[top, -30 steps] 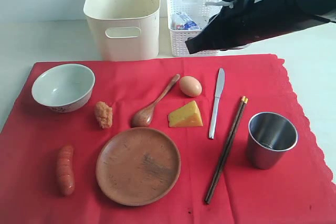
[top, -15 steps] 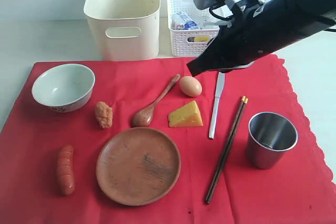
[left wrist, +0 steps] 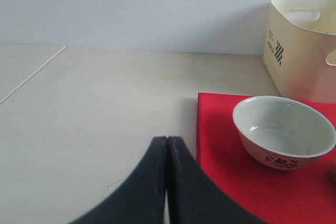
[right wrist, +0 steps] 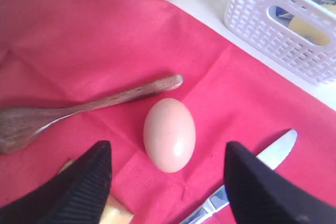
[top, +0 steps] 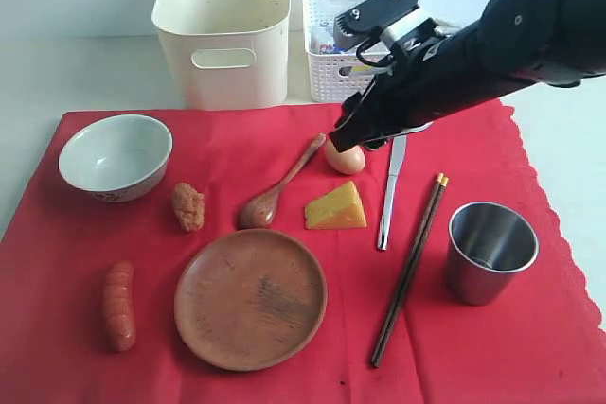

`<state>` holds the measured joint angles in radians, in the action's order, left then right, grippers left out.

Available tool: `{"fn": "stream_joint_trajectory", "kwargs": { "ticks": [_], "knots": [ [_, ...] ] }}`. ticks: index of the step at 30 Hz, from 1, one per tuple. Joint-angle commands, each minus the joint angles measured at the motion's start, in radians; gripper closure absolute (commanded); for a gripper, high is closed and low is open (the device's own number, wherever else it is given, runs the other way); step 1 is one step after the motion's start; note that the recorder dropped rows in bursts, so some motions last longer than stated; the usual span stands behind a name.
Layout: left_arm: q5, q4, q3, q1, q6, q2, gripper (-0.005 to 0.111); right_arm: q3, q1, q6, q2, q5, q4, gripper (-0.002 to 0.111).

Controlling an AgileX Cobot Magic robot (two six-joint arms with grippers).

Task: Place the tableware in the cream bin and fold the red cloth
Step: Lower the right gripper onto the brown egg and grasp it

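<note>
The wooden spoon (right wrist: 79,109) lies just outside one finger of my right claw (right wrist: 168,153), and the silver knife (right wrist: 247,174) just outside the other. I touch neither, and all the tableware I can see is on the red cloth (right wrist: 63,40).

My fingers are spread wide and empty, with the egg (right wrist: 169,135) centred in the gap between them. I judge the step in hand to be clearing food off the cloth, with binning not yet begun.

Beyond my fingertips stands the white lattice basket (right wrist: 273,30), with the cream bin (top: 222,30) beside it.

Next I must lower squarely and close gently on the egg's sides, because it is round and fragile and may roll toward the spoon.

My left claw (left wrist: 167,182) is pressed shut on nothing. The white bowl (left wrist: 283,129) sits ahead of it and to one side.
</note>
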<state>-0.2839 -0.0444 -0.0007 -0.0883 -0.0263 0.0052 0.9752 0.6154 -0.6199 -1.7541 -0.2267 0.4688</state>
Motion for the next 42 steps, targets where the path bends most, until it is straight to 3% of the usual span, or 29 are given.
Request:
{"fn": "stream_joint_trajectory", "kwargs": {
  "ticks": [1,7,12,20,22,36,38,42],
  "knots": [
    [0.008,0.004,0.001,-0.003,-0.008,-0.005,0.106,0.009,0.001,-0.016,-0.057,0.064,-0.004,0.036],
    [0.008,0.004,0.001,-0.003,-0.008,-0.005,0.106,0.014,0.001,-0.016,-0.132,0.139,-0.001,0.037],
    [0.008,0.004,0.001,-0.003,-0.008,-0.005,0.106,0.063,0.001,-0.016,-0.168,0.058,0.010,0.038],
    [0.008,0.004,0.001,-0.003,-0.008,-0.005,0.106,0.094,0.001,-0.016,-0.277,0.108,0.010,0.040],
    [0.008,0.004,0.001,-0.003,-0.008,-0.005,0.106,0.103,0.001,-0.016,-0.293,0.109,0.010,0.044],
    [0.008,0.004,0.001,-0.003,-0.008,-0.005,0.106,0.111,0.001,-0.016,-0.304,0.132,0.010,0.103],
    [0.008,0.004,0.001,-0.003,-0.008,-0.005,0.106,0.111,0.001,-0.016,-0.304,0.130,0.010,0.108],
    [0.008,0.004,0.001,-0.003,-0.008,-0.005,0.106,0.111,0.001,-0.016,-0.304,0.129,0.010,0.108]
  ]
}}
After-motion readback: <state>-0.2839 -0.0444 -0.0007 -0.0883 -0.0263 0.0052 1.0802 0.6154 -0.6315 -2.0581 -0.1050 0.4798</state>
